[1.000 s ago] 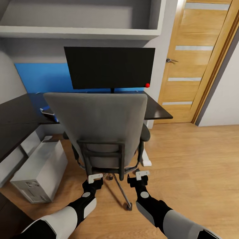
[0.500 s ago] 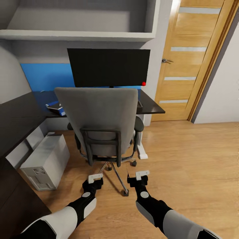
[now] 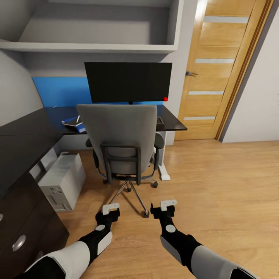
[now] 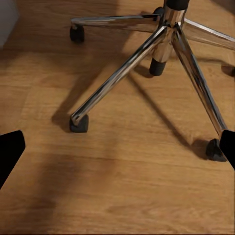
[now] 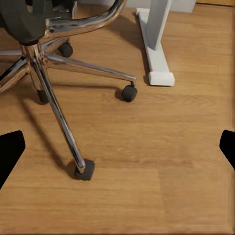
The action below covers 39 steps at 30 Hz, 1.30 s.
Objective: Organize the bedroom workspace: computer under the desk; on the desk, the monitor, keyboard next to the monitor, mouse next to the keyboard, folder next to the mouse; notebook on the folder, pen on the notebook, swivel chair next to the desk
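A: Head view, item one?
B: Swivel chair [image 3: 120,139], grey back toward the camera, tucked at the black desk [image 3: 23,143]. Monitor [image 3: 128,82] upright on the desk behind it. Blue folder [image 3: 75,124] on the desktop just past the chair's left edge, something pale lying on it; too small to name. Part of the keyboard [image 3: 159,120] shows past the chair's right edge. Computer [image 3: 62,180] on the floor under the desk's left wing.

A: Grippers?
B: Left gripper [image 3: 110,209] and right gripper [image 3: 168,203] low over the plank floor, short of the chair's star base, nothing held. The chair lies straight ahead of both; the right sits slightly nearer the closest caster.

A: Left wrist view?
B: Chrome base legs [image 4: 122,73] fanning from the hub, one leg's long axis running toward the camera. Dark fingertips [image 4: 10,152] at opposite edges: spread wide.

A: Right wrist view?
B: Nearest caster [image 5: 84,170], the desk's white foot [image 5: 155,44] beyond. Fingertips [image 5: 9,149] likewise wide apart, empty.
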### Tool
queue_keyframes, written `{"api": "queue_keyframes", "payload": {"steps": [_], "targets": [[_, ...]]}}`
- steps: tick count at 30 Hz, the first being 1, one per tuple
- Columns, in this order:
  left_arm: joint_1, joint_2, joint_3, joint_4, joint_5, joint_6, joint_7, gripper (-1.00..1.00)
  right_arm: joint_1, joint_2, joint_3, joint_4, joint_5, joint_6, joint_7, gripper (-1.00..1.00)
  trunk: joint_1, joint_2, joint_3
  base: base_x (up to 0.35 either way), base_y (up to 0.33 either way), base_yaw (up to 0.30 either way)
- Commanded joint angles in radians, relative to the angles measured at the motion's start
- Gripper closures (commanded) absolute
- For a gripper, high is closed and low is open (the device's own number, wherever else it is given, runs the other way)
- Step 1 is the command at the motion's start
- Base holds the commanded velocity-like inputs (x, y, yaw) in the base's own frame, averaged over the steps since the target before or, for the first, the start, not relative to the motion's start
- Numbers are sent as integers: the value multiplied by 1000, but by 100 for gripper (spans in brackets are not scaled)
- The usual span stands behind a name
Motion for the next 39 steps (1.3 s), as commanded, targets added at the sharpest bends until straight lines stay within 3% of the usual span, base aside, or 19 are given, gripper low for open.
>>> {"api": "queue_keyframes", "payload": {"steps": [1,6,11,15,19,26,30,34,39], "targets": [[-1,0,-8,21,7,-3,6,-100,-1,-2,8,3,-11,-6,-5,-100,-4,7,2,-69,0,0],[5,2,-6,107,10,-11,8,-100,-1,-4,7,79,-15,-46,-5,-100,-23,42,18,-23,0,0],[66,4,-5,116,11,-13,12,-100,0,1,10,210,-27,-135,-4,-100,-43,77,34,-3,0,0],[136,4,-4,118,11,-14,13,-100,39,10,11,291,-31,-186,-2,-100,-58,105,46,0,0,0],[207,9,-3,119,11,-14,13,-100,74,11,10,312,-32,-198,-1,-100,-73,133,59,0,0,0],[325,44,-3,118,11,-16,6,-100,126,7,9,318,-31,-197,0,-100,-100,182,81,0,0,0],[394,74,-3,118,10,-81,4,-100,193,11,11,364,-30,-193,2,-100,-115,210,93,0,0,0],[436,81,-3,118,10,-141,3,-100,209,13,11,378,-30,-195,2,-100,-131,238,106,0,0,0],[476,93,-4,118,8,-163,2,-100,218,14,11,385,-30,-194,3,-100,-150,273,121,0,0,0]]}}
